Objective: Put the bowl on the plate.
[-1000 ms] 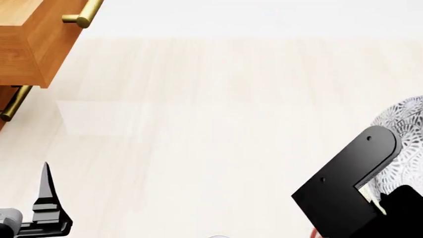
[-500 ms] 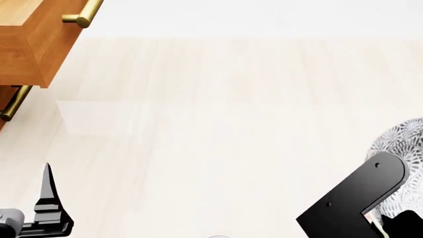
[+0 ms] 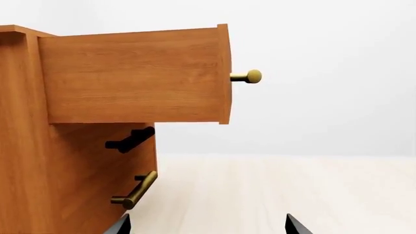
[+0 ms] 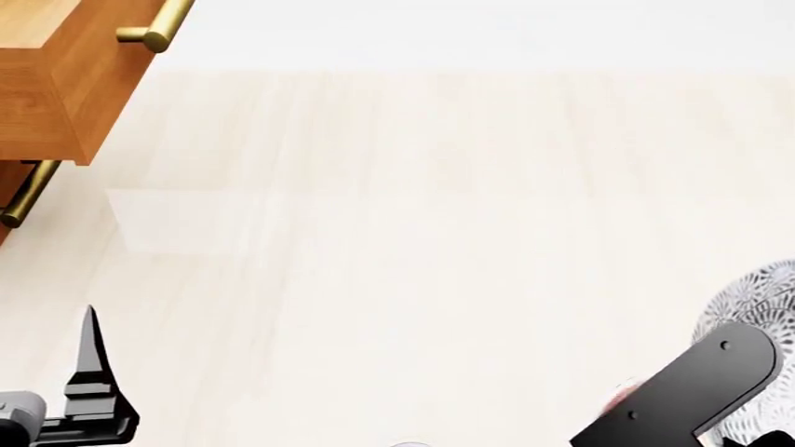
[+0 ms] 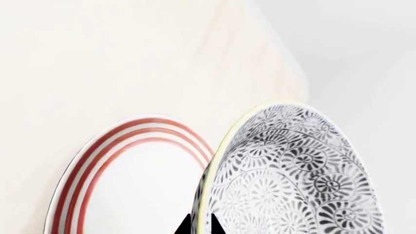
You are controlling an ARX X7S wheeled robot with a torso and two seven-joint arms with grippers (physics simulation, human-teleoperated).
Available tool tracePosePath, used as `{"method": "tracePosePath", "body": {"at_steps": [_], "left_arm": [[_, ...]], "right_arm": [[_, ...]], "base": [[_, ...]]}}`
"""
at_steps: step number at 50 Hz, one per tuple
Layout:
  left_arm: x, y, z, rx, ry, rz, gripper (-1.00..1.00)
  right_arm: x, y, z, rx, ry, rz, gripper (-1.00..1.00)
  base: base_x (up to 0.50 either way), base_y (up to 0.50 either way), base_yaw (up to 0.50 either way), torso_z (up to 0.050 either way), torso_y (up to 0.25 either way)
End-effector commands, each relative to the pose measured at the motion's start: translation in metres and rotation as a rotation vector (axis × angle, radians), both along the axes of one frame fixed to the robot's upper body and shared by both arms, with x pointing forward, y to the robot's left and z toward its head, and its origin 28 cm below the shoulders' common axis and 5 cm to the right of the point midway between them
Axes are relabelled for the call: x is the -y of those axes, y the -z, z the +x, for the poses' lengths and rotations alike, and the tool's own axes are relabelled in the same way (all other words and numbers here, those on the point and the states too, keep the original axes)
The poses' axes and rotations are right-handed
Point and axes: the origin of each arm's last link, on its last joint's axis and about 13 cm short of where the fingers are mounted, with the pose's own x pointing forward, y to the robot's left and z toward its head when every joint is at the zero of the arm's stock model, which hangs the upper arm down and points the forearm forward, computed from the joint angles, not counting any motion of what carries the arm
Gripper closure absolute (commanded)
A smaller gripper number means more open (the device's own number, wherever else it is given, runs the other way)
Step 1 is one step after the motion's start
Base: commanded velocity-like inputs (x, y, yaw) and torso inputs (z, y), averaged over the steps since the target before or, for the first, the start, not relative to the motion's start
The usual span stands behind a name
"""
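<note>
The small deep white bowl with grey-blue floral pattern (image 5: 293, 180) sits clamped by its pale rim in the right tool (image 5: 200, 225), low at the head view's 4 o'clock, tilted beside the large flat white plate with red rings (image 5: 140, 185). The left tool (image 4: 93, 372), at 8 o'clock, has its tips spread apart near the orange wooden drawer cabinet (image 3: 78, 146) on the pale wooden table (image 4: 423, 242).

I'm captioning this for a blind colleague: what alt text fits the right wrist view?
The right claw grips the rim of a grey-blue floral bowl, held just beside a white plate with red rings. Pale wooden tabletop lies behind them.
</note>
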Motion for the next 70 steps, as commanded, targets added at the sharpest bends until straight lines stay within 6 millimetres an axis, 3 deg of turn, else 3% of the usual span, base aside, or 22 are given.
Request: {"method": "tracePosePath", "body": {"at_steps": [1,24,44,70], "left_arm": [[0.000,0.001,0.001,-0.001,0.001,0.000,-1.00],[0.001,0.002,0.000,-0.003,0.004,0.000,-1.00],[0.001,0.000,-0.001,-0.003,0.001,0.003,-1.00],[0.002,0.001,-0.002,-0.004,0.004,0.007,-1.00]], "right_arm": [[0.004,0.000,0.000,0.037,0.013,0.006,1.00],[0.000,0.000,0.014,0.043,-0.027,0.037,1.00],[0.006,0.023,0.023,0.045,-0.025,0.168,1.00],[0.022,0.036,0.016,0.068,0.052,0.259,1.00]], "base": [[0.00,0.00,0.00,0.000,0.000],[0.00,0.00,0.00,0.001,0.000],[0.00,0.00,0.00,0.000,0.000],[0.00,0.00,0.00,0.000,0.000]]}}
